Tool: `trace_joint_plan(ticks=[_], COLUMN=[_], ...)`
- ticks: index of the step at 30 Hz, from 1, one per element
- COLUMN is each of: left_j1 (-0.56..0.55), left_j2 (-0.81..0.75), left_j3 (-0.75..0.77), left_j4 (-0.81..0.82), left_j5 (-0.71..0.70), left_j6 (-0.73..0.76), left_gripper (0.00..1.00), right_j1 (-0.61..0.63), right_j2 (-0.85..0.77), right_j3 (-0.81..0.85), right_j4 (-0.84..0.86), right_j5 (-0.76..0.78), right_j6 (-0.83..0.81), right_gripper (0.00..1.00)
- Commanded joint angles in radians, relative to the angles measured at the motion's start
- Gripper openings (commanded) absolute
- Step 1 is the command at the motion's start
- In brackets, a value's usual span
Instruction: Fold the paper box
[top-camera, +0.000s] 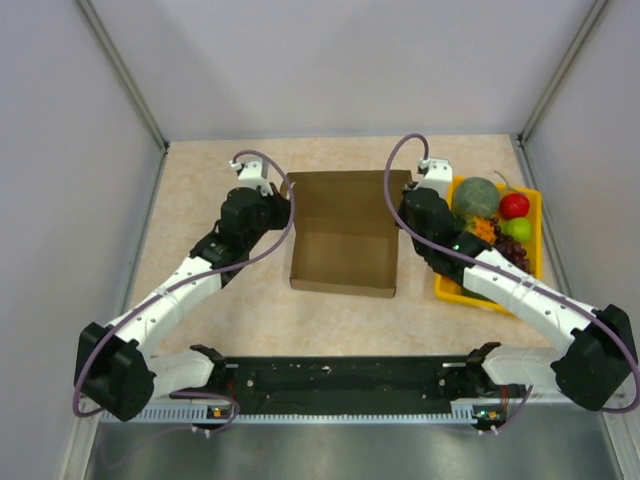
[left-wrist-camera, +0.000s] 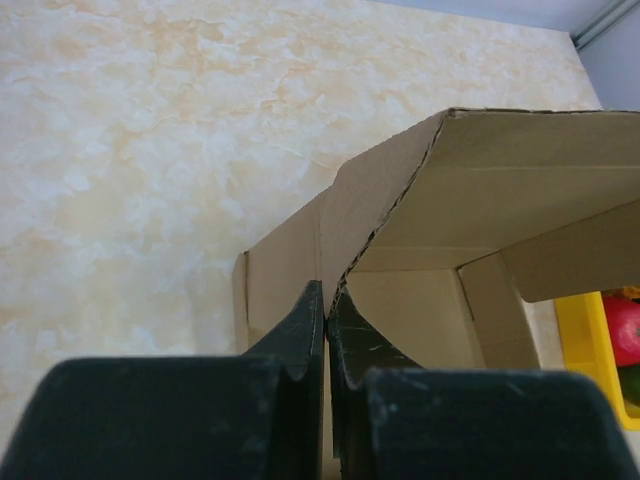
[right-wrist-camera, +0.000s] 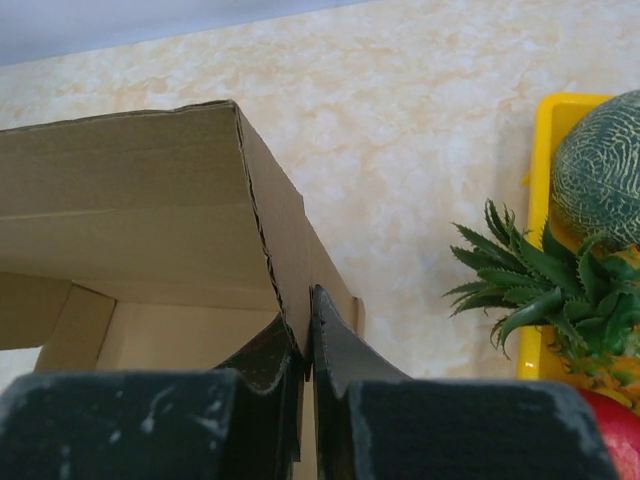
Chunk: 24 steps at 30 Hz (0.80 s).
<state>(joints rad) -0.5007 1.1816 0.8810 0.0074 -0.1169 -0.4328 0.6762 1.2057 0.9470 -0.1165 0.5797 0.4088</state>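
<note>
I work in a lab test cell: plain grey walls (top-camera: 340, 60) close round my marbled table (top-camera: 200, 190) and mounting rail (top-camera: 340, 380).

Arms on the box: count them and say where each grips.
2. The left arm has its jaws shut on the box's left wall, the right arm on its right wall. Neither grip is hidden.

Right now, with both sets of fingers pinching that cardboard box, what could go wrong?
1. The left fingers and right fingers pinch walls of the paper box right at their cut edges; uneven pulling might tear or buckle them.
2. The yellow fruit tray sits close beside the right arm; a wide swing could knock it.
</note>
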Motion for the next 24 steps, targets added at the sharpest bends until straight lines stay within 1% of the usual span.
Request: trace_joint_plan(ticks=[1,4,7,12,15,17,23,24], left_j1=[-0.009,-0.01,-0.019,-0.024,-0.025,-0.035,-0.084,-0.09], left_j2=[-0.007,0.001,0.004,0.004,-0.005,-0.013,-0.039,-0.048], left_j3=[-0.016,0.001,0.012,-0.008,-0.051,-0.1,-0.2,-0.215], left_j4=[0.009,0.022,-0.003,-0.003,0.015,0.057,0.117,0.14], left_j5=[0.091,0.155,0.126,0.145,0.141,0.14,0.126,0.096], left_j6=[-0.096,-0.138,-0.133,-0.129,-0.124,-0.121,-0.09,-0.08], left_gripper=[0.0,0.0,0.0,0.0,0.0,0.0,0.0,0.0], right_j1=[0.036,0.049,0.052,0.062,0.072,0.077,0.115,0.114], right_j2=[0.015,0.018,0.02,0.018,0.005,-0.008,-0.07,-0.093], right_j3=[-0.025,-0.033,-0.045,-0.079,-0.125,-0.149,-0.27,-0.298], right_j4=[0.051,0.066,0.084,0.109,0.153,0.19,0.302,0.308], right_j5=[0.034,0.052,0.046,0.042,0.04,0.037,0.039,0.037], right_j6=[0.071,0.058,0.058,0.051,0.042,0.027,-0.051,-0.054], right_gripper=[0.0,0.0,0.0,0.0,0.0,0.0,0.0,0.0])
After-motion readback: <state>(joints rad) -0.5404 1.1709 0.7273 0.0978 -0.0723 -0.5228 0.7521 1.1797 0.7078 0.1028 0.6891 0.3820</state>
